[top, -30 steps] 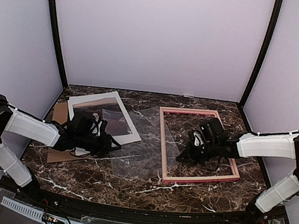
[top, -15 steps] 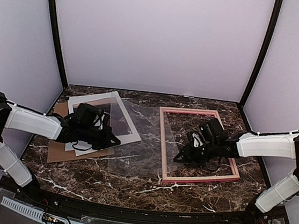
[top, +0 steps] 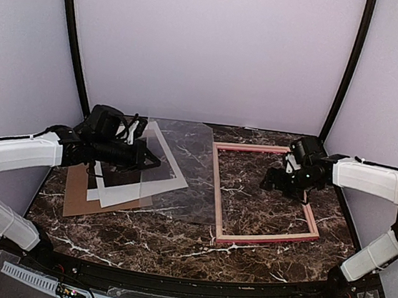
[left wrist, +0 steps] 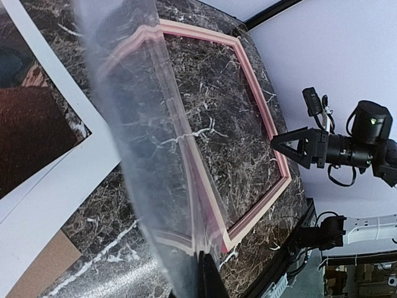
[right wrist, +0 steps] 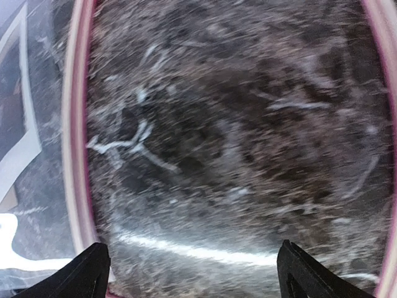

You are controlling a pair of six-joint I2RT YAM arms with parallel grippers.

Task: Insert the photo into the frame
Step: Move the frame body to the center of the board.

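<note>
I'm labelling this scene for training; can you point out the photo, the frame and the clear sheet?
photo (top: 127, 195): top view, white border along its near edge.
frame (top: 266, 237): top view, middle of its near rail.
clear sheet (top: 193, 166): top view, around its middle.

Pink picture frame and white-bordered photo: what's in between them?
A clear plastic sheet, partly lifted, is between the white-bordered photo and the pink rectangular frame, seen from the top view.

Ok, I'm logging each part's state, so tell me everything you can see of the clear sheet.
The clear sheet is a thin, glossy, transparent plastic rectangle. The left hand pinches its edge, holding it tilted up over the photo; its other side overlaps the left rail of the frame.
</note>
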